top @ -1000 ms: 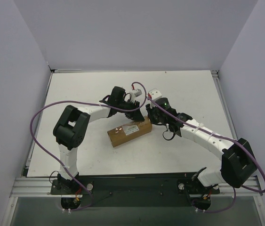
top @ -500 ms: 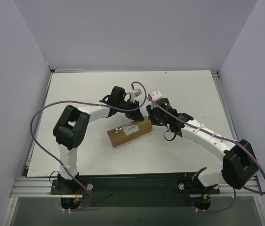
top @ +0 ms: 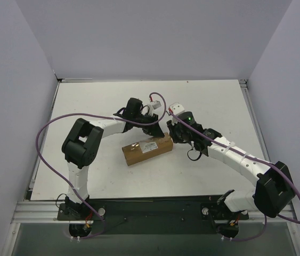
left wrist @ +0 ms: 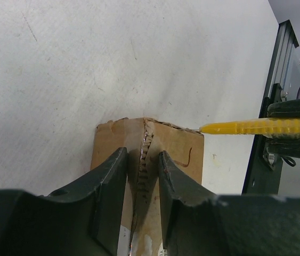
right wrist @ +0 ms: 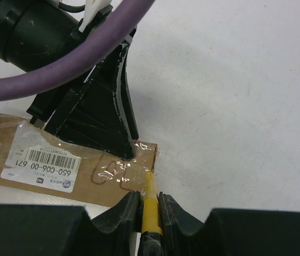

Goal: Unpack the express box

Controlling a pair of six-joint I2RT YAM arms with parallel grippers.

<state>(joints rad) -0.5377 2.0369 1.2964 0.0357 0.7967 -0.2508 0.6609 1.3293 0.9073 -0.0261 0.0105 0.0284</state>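
The express box, a brown carton with a white label, lies slantwise on the white table. My left gripper sits on its far right end. In the left wrist view the fingers stand close together, pinching a raised torn ridge of the box. My right gripper is shut on the yellow utility knife. The knife's tip touches the taped top edge at the box's right end, just beside the left fingers. The knife also shows in the left wrist view.
Purple cables loop over both wrists close to the box. Grey walls enclose the table on three sides. The black base rail runs along the near edge.
The right arm has shifted slightly, its elbow a little further right and down. The box and left gripper have stayed in place.
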